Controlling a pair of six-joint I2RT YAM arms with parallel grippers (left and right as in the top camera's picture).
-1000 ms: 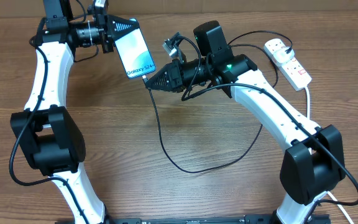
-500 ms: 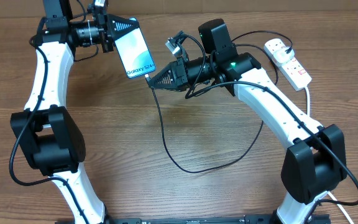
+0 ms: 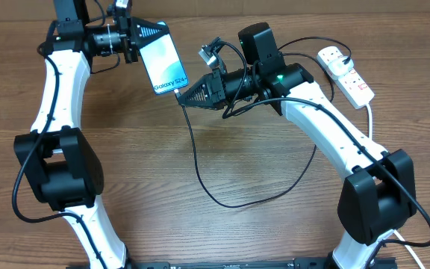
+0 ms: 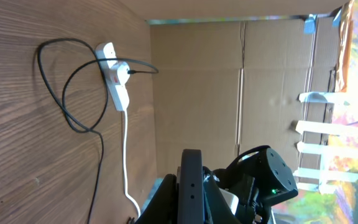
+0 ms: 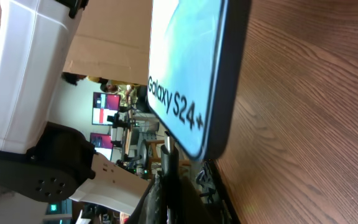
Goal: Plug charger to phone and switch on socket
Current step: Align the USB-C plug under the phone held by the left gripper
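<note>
My left gripper (image 3: 154, 33) is shut on the phone (image 3: 163, 61) and holds it above the table, its light blue screen up and the "Galaxy S24+" end toward the right arm. My right gripper (image 3: 181, 98) is shut on the charger connector tip (image 5: 167, 144), which is at the phone's bottom edge (image 5: 194, 140), slightly to the screen side. The black charger cable (image 3: 200, 175) loops over the table to the plug in the white socket (image 3: 346, 73) at the far right. In the left wrist view the phone's edge (image 4: 191, 186) shows between the fingers, and the socket (image 4: 115, 81) beyond.
A thick white cord (image 3: 369, 119) runs from the socket down the right side. Cardboard walls (image 4: 229, 81) stand behind the table. Cable slack lies over the table's middle (image 3: 237, 202).
My right gripper moved slightly up and right with the connector between one second and half a second ago. The phone has barely shifted.
</note>
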